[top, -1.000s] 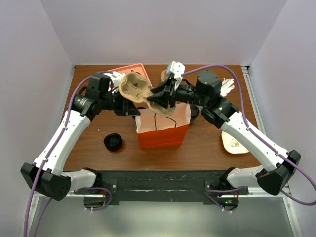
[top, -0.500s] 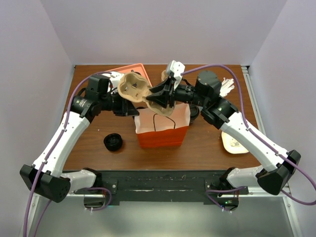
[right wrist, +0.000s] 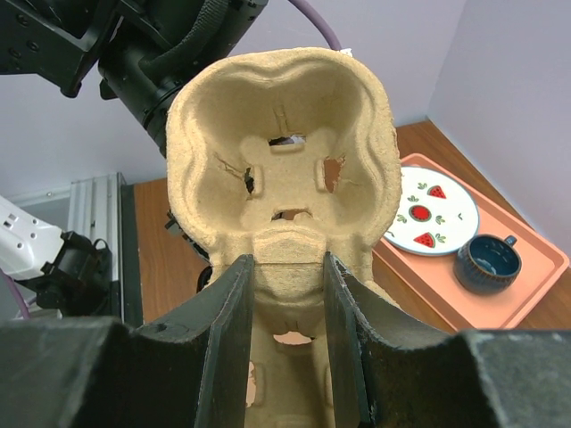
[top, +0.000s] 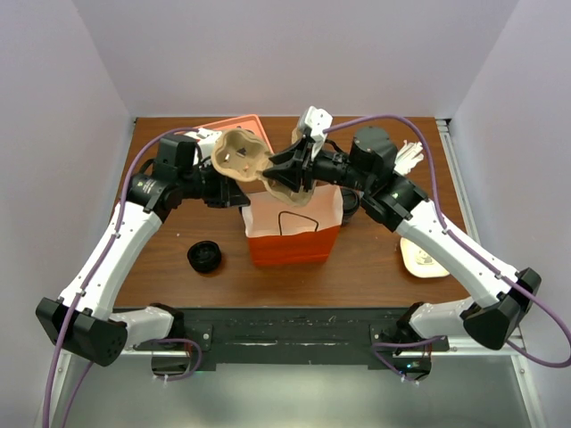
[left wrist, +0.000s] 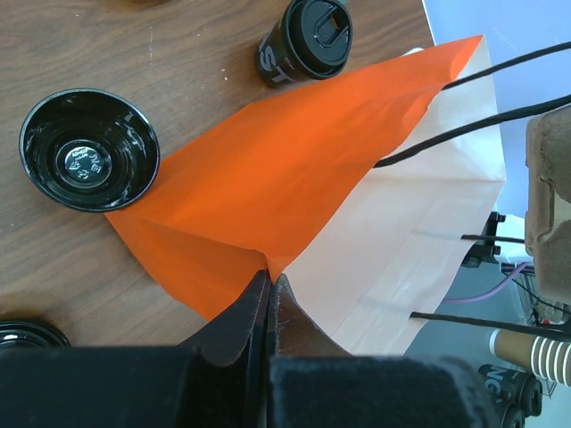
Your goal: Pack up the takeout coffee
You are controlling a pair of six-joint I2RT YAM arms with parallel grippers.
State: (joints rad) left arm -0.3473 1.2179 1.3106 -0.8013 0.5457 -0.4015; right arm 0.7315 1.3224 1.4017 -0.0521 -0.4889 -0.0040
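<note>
The pulp carrier (right wrist: 281, 116) has edged back-left over the orange bag (left wrist: 294, 169). Right jaws grip its spine, part-open; left jaws pinch the bag's rim, fully closed. The takeout coffee (left wrist: 306, 40) stands on the worktop (left wrist: 178, 53) beside the bag. The tilted carrier could snag the rim and topple the bag.

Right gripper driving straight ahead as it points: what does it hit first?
The right gripper grips a cup carrier; straight beyond it sits the left arm, likely first contact, though the gap is unclear.

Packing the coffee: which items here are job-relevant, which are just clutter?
Job: takeout coffee, orange paper bag, cup carrier, left gripper pinching the bag, right gripper holding the carrier.
Lying about: open black cup, watermelon plate, blue cup, orange tray.
</note>
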